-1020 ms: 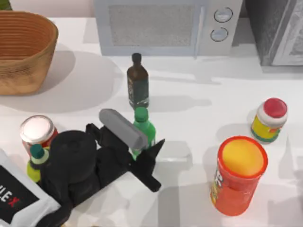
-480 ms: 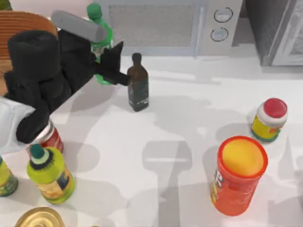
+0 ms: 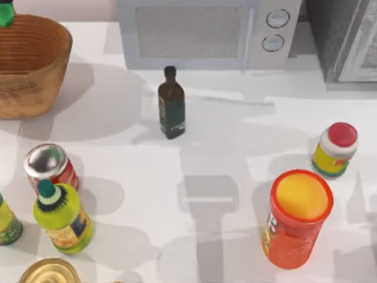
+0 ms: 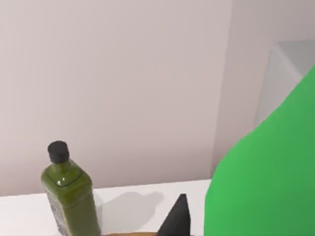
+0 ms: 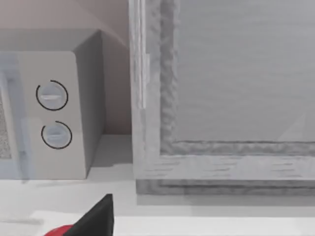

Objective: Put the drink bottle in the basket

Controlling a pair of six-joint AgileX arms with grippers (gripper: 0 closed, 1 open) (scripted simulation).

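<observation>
The drink bottle (image 4: 266, 172) looms as a bright green mass close to the left wrist camera. Its green top (image 3: 5, 12) peeks in at the top view's far left corner, over the back of the basket (image 3: 35, 71). My left gripper (image 4: 216, 221) is shut on the bottle, and one black fingertip (image 4: 178, 221) shows beside it. A tan strip of the basket's rim (image 4: 128, 234) lies just below. My right gripper (image 5: 147, 228) is parked off to the right, open, with one dark fingertip (image 5: 98, 219) showing.
A dark olive-oil bottle (image 3: 171, 103) stands mid-table before the microwave (image 3: 200, 32). A red can (image 3: 50, 168), a yellow-green bottle with teal cap (image 3: 59, 215) and a gold can (image 3: 50, 271) crowd the front left. An orange canister (image 3: 297, 218) and a red-lidded jar (image 3: 336, 150) stand right.
The left arm lifted the drink bottle from the table's front, carried it up and left toward the basket, and has left the top view except for the bottle's top.
</observation>
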